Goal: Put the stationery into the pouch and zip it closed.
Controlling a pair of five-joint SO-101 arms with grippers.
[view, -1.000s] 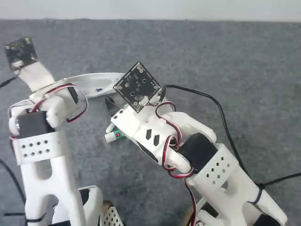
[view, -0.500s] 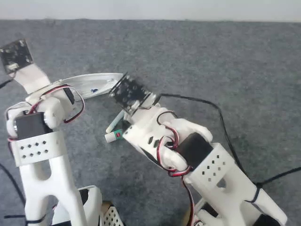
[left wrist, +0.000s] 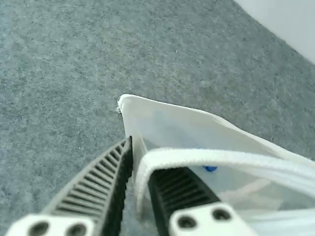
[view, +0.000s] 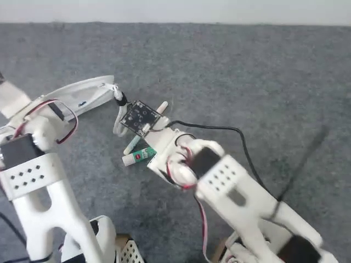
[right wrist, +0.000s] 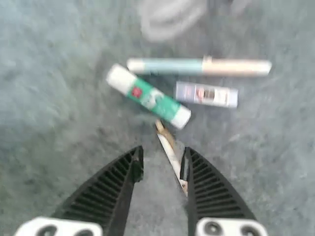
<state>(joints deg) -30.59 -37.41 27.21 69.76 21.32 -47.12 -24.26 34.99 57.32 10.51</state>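
In the left wrist view my left gripper [left wrist: 139, 177] is shut on the rim of the white pouch [left wrist: 197, 132]. In the high view the pouch [view: 82, 95] is held up at the left, with its strap [view: 117, 118] hanging down. My right gripper [right wrist: 161, 162] stands open some way above the carpet, and a thin pencil [right wrist: 170, 150] lies below its fingers. Just beyond it lie a green and white glue stick [right wrist: 147, 96], a small grey eraser [right wrist: 206, 94] and a long pen [right wrist: 197, 66]. The glue stick [view: 138, 156] and pen [view: 133, 146] lie beside the right arm's wrist.
Grey carpet [view: 247, 71] covers the table, with open room to the right and far side. A black cable [view: 230, 131] trails from the right arm. A pale wall runs along the far edge.
The right arm has dropped and swung down over the stationery. The left arm has pulled the pouch to the left.
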